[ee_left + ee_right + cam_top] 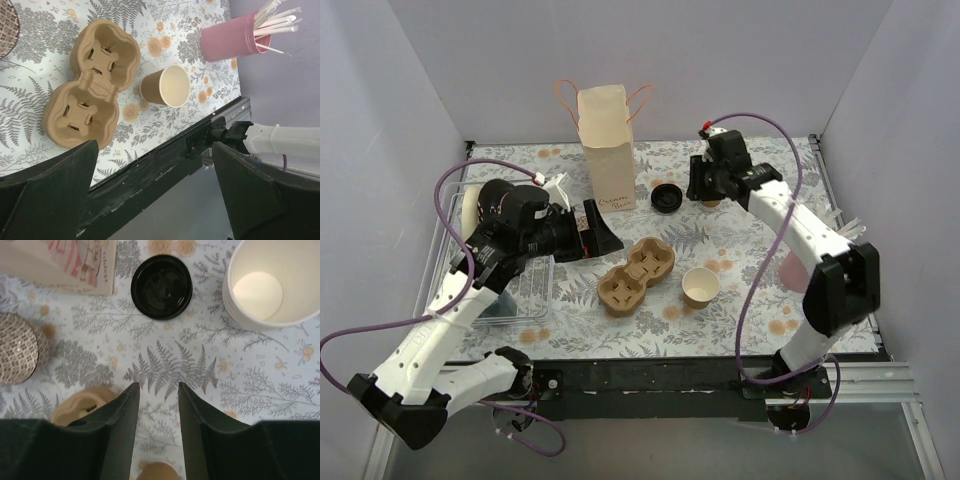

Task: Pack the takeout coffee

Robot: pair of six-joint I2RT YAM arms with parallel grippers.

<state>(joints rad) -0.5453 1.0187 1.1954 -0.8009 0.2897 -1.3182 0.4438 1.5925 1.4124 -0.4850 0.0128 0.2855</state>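
No lidded takeout coffee is in view. An open cream-tan paper cup [700,287] [166,86] stands lidless near the table's middle. A round black lid [666,197] [161,286] lies by itself beside the paper bag [608,150]. My right gripper [706,192] [158,385] hangs above the cloth just right of the lid, jaws partly apart with nothing between them. My left gripper [595,235] [155,150] is wide open and empty, held left of the brown pulp carrier [636,274] [92,85].
A single open cup, white inside, stands by the right gripper. A pink holder of straws [230,35] is at the right, a patterned bowl [17,347] near the bag, and a clear plastic bin [520,295] under the left arm. Walls close in three sides.
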